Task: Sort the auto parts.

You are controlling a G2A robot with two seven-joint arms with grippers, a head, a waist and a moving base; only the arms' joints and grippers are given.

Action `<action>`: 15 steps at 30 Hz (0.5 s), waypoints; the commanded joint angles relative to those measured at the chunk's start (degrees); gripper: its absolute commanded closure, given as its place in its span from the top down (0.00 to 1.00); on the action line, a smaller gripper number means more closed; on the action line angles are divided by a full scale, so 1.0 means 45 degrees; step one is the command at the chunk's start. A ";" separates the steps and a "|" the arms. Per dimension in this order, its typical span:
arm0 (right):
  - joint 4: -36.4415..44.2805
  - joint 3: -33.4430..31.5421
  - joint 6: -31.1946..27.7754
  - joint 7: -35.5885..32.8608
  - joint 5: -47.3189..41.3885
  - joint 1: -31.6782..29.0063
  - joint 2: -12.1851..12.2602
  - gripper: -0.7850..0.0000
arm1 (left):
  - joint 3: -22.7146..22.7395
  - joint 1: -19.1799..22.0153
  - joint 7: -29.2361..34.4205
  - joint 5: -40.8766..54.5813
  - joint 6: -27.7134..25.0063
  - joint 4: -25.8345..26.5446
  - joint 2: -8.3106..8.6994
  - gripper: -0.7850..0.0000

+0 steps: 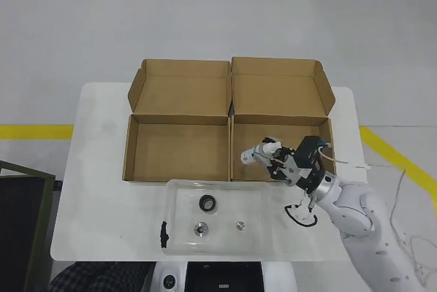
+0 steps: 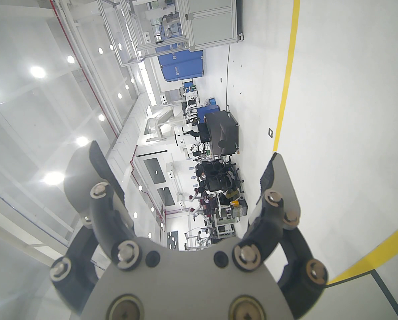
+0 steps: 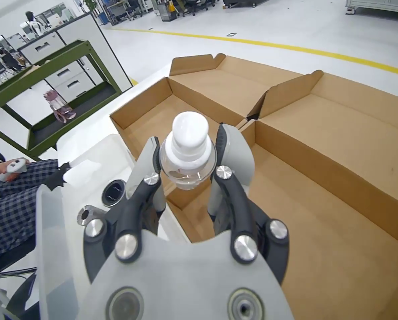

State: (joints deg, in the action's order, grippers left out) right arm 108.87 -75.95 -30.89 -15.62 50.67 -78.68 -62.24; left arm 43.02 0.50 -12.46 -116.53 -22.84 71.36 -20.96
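The right gripper (image 3: pixel 188 148) pinches a white-capped clear part (image 3: pixel 189 138) between its fingers (image 3: pixel 234 149), over the right cardboard box (image 1: pixel 277 135) near the desk's right edge. The left gripper (image 2: pixel 185 154) has its fingers spread, with nothing between them.

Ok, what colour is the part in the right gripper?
The part: white tip, clear middle; shows best in right wrist view.

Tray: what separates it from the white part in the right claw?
Top view: the right box's near wall; the white part hangs over that box's floor.
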 commanded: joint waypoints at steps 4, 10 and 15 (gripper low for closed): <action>-0.0480 0.0732 0.0977 -0.0082 0.1333 0.0851 -0.0127 0.00 | 0.0000 0.0000 0.0000 0.0000 0.0000 0.0000 0.0000 1.00; -0.1470 0.1417 0.1601 -0.0378 0.1744 0.1977 -0.0295 0.00 | 0.0000 0.0000 0.0000 0.0000 0.0000 0.0000 0.0000 1.00; -0.2343 0.1961 0.1971 -0.0799 0.2176 0.2889 -0.0432 0.00 | 0.0000 0.0000 0.0000 0.0000 0.0000 0.0000 0.0000 1.00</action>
State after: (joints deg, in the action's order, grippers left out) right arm 99.15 -67.62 -22.27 -18.92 60.14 -66.52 -64.07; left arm 43.02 0.50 -12.46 -116.53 -22.84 71.36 -20.96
